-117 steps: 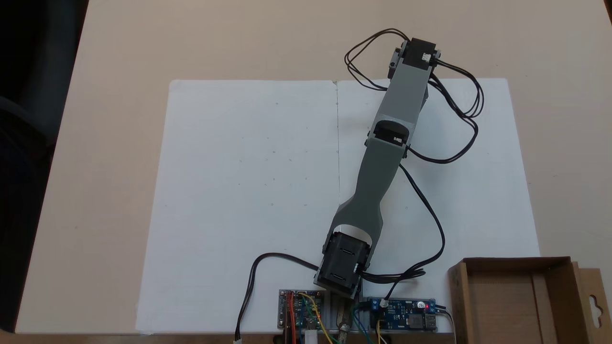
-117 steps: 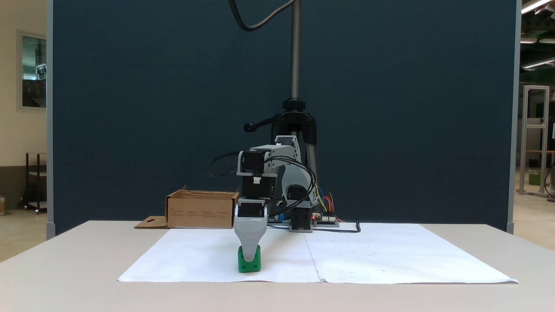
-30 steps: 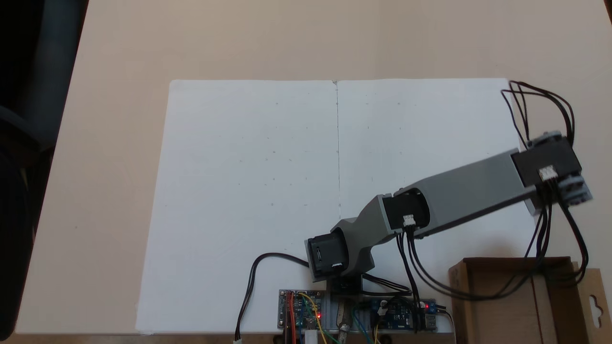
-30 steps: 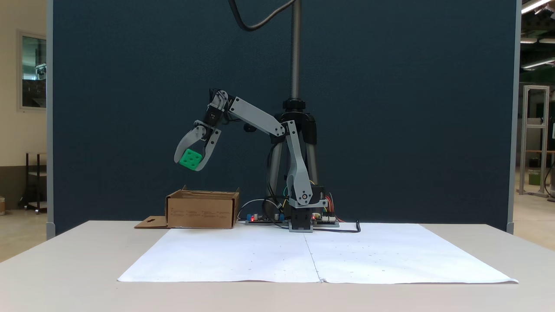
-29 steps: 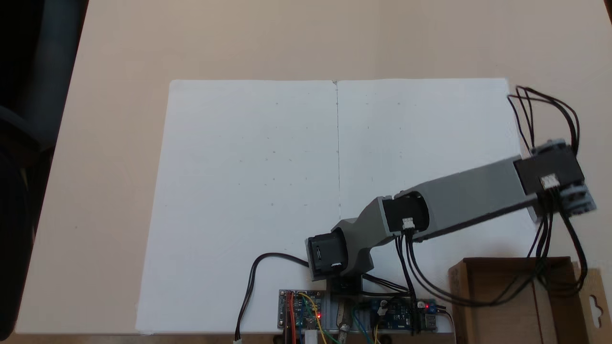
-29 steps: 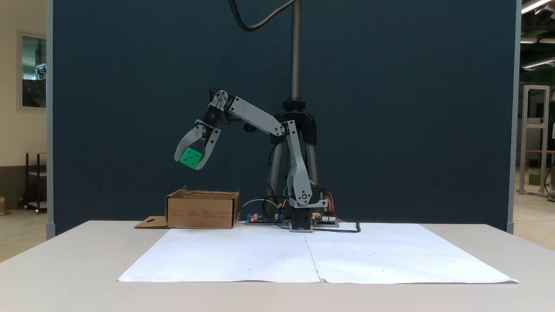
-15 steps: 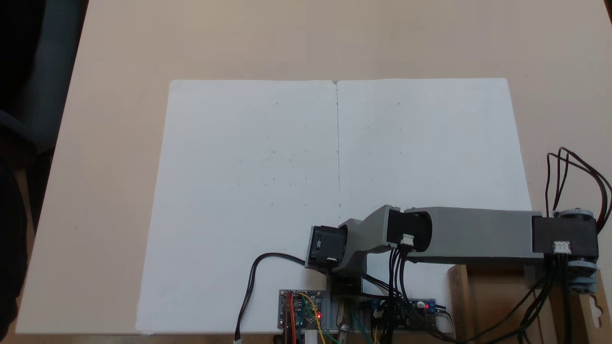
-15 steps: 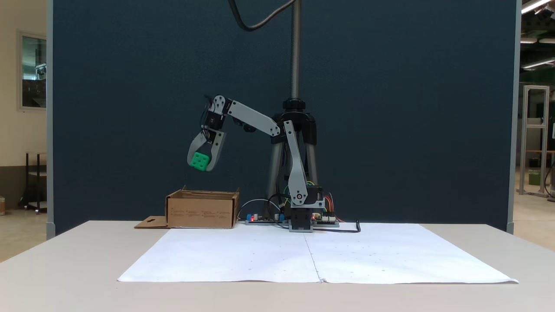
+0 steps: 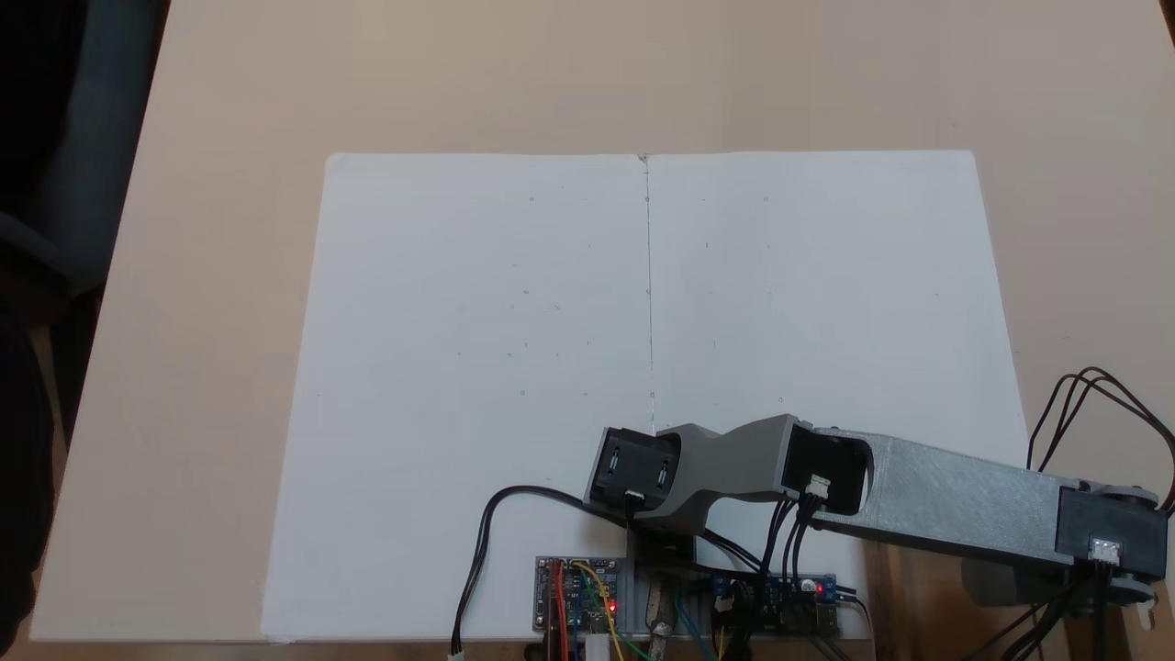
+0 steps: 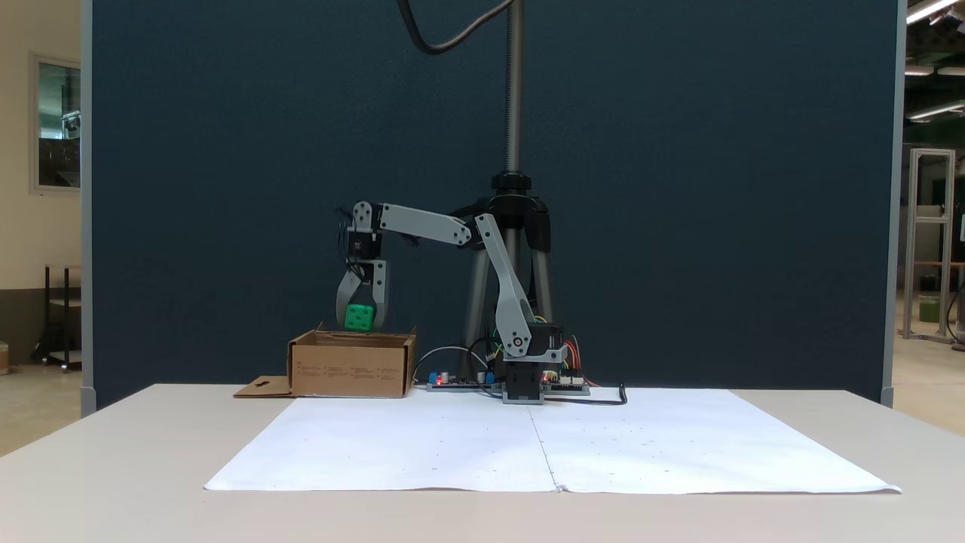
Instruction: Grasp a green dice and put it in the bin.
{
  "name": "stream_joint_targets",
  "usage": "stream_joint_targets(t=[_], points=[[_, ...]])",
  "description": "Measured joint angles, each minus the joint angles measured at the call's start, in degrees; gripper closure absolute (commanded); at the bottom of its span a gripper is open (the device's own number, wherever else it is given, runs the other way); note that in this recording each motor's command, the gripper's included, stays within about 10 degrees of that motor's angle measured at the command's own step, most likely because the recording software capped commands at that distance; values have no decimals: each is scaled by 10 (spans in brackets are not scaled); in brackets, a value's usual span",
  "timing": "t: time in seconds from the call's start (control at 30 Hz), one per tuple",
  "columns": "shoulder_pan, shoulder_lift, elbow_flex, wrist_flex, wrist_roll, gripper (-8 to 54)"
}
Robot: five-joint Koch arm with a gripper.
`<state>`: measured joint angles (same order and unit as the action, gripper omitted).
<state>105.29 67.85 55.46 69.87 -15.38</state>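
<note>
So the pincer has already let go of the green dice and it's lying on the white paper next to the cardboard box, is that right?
Not right. The pincer is shut on the green dice, holding it just above the open top of the cardboard box, not on the white paper. The fixed view from the front of the table shows this.

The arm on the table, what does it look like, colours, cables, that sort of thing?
The arm has light grey plastic links joined by boxy black servo motors with small white connectors. Thin black cables loop from joint to joint. The gripper has two tapered grey fingers.
</note>
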Motion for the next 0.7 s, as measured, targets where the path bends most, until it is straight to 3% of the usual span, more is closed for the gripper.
stream_joint_targets(t=[0.23, 0.27, 0.3, 0.43, 0.7], points=[[-2, -6, 6, 0, 0, 336], [0, -7, 7, 0, 0, 271], [2, -8, 10, 0, 0, 149], [6, -7, 50, 0, 0, 16], [2, -6, 50, -11, 0, 12]])
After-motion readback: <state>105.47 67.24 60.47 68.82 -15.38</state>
